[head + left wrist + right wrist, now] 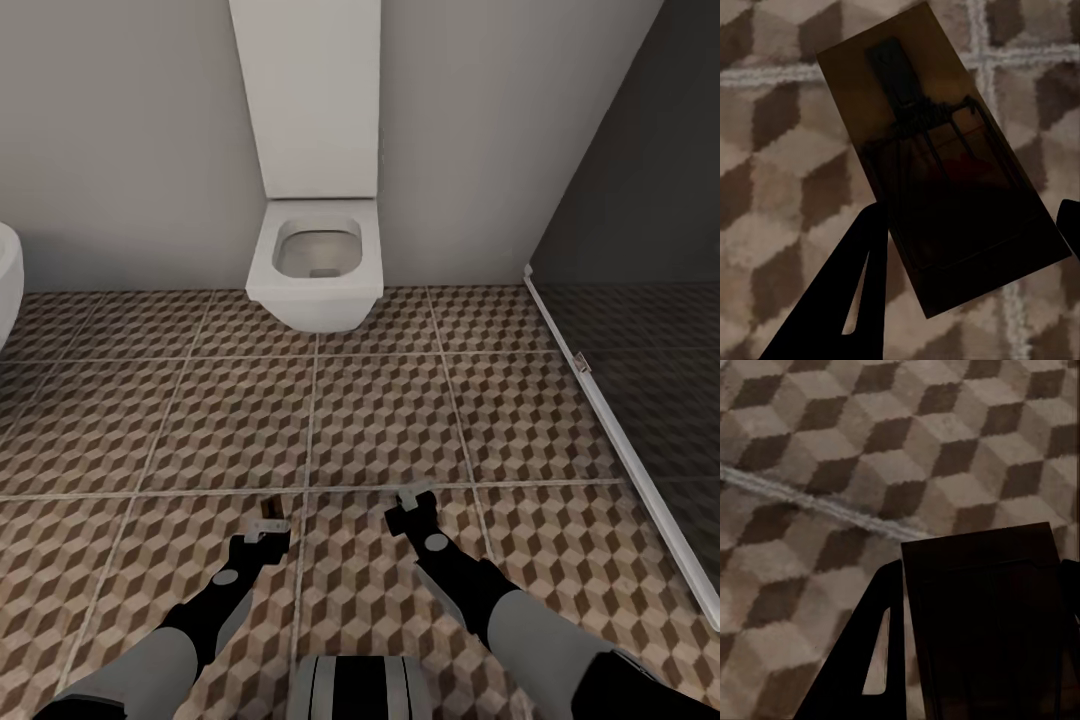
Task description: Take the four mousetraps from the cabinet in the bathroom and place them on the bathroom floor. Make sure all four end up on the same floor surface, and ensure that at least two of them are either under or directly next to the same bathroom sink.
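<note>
**Two traps in hand, no sink in sight**

A two-armed robot faces a white wall-hung toilet (316, 262), both arms held low over the cube-patterned bathroom floor (380, 420). The left gripper (268, 530) is clamped on a mousetrap (937, 172), a brown board with its dark spring and wire bar facing the left wrist camera; in the head view only a small brown edge of it pokes out above the fingers. The right gripper (412, 505) is closed on a second mousetrap (982, 615), a dark flat board wedged between its fingers (862, 660).

The risk from here is placement. No sink is visible from this spot, so traps set down here would probably reach the floor but fail the requirement that two sit under or beside the same basin. Each board also seems pinched near one end, with much of it overhanging; a quick swing of the arm could tilt it or let it slip and land face down.

Much is unclear. The right-hand trap is so shadowed that its metal parts cannot be made out. A white curved rim (8, 285) is cut off at the left edge, and what it belongs to cannot be told. A dark glass panel (650, 300) closes off the right.
</note>
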Controlling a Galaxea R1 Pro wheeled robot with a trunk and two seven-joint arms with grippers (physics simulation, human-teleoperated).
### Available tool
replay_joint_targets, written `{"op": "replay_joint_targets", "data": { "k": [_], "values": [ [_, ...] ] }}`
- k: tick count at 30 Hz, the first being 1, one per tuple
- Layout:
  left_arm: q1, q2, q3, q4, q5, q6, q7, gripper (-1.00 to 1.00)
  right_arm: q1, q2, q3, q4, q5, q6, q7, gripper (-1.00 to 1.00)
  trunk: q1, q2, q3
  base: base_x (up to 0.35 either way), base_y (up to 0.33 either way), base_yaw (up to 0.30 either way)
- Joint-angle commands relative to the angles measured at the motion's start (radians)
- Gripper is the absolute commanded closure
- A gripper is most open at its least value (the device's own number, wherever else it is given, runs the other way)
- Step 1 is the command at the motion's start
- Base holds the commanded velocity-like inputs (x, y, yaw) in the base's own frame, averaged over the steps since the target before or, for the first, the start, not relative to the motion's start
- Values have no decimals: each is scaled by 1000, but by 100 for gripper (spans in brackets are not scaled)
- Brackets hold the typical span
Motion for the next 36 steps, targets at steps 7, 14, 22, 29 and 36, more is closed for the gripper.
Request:
{"op": "replay_joint_targets", "data": {
  "k": [7, 14, 22, 29, 36],
  "values": [
    [-1, 0, -9, 11, 3, -4, 9, 100, -1, -11, 8, 1, -10, -34, 31, 100, 0, 0, -1, 0, 0, 0],
    [-1, -1, -9, 12, 3, -4, 9, 100, -1, -13, 8, 1, -7, -38, 86, 100, 2, -1, -16, 0, 0, 0],
    [-1, -1, -9, 12, 3, -4, 9, 100, -1, -12, 10, 1, -8, -39, 94, 100, 5, -3, -47, 0, 0, 0],
    [-1, -2, -9, 12, 3, -4, 9, 100, -1, -12, 10, 1, -8, -39, 94, 100, 8, -5, -74, 0, 0, 0],
    [-1, -3, -9, 11, 3, -4, 8, 100, -1, -11, 10, 1, -9, -39, 95, 100, 10, -6, -89, 0, 0, 0]
  ]
}}
